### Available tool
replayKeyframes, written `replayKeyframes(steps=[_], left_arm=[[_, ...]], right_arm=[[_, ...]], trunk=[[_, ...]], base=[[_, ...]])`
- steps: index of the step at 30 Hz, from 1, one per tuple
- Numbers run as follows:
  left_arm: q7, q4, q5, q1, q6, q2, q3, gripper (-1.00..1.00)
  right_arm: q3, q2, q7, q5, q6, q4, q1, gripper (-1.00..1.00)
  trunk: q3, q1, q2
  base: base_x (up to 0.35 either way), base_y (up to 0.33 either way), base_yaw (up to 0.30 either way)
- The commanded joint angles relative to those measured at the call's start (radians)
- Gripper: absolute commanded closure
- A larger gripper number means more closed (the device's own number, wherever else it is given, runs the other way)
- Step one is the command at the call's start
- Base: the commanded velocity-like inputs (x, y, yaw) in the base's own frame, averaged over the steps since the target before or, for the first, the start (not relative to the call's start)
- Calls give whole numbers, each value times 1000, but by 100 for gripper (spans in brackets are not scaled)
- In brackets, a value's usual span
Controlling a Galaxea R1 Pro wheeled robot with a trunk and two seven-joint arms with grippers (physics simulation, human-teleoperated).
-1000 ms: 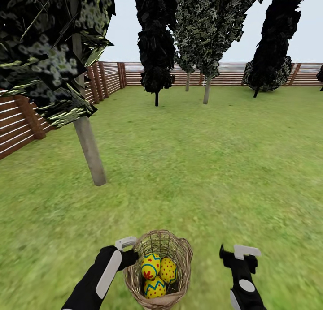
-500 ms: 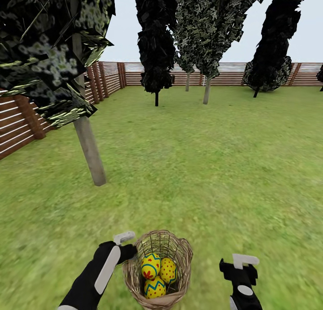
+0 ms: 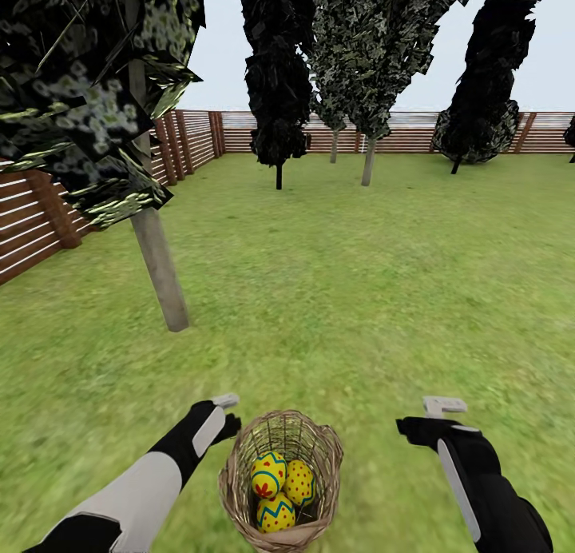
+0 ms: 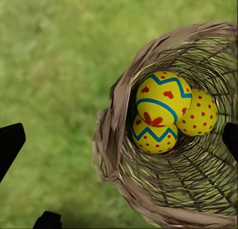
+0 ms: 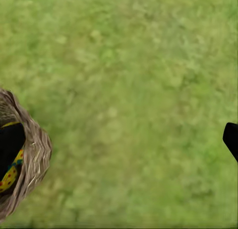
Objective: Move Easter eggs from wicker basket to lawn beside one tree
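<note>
Left gripper (image 3: 226, 400) and right gripper (image 3: 444, 406), both wide and empty, have moved forward a little on either side of the wicker basket (image 3: 236, 465) on the lawn (image 3: 359, 297), so no grab yet; all three Easter eggs (image 3: 280, 487) sit inside, tree (image 3: 160, 273) ahead-left.

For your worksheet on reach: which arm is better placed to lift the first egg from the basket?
Probably the left. Its gripper hangs beside the wicker basket, with the eggs under its camera; the right gripper hangs farther off over the lawn.
</note>
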Motion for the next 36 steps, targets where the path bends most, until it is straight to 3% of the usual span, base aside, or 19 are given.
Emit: replayKeyframes(steps=[1,7,36], left_arm=[[7,-15,11,-1,1,1,-9,-100],[2,-31,12,-1,-1,0,-12,-100],[1,-40,18,0,-1,4,-10,-100]], right_arm=[[0,-1,13,1,8,0,-2,-100],[-2,-2,31,5,11,-1,-3,-100],[-3,-2,31,6,11,-3,-3,-100]], trunk=[[-1,0,-1],[-1,0,-1],[-92,111,-204]], base=[[0,0,0],[0,0,0],[0,0,0]])
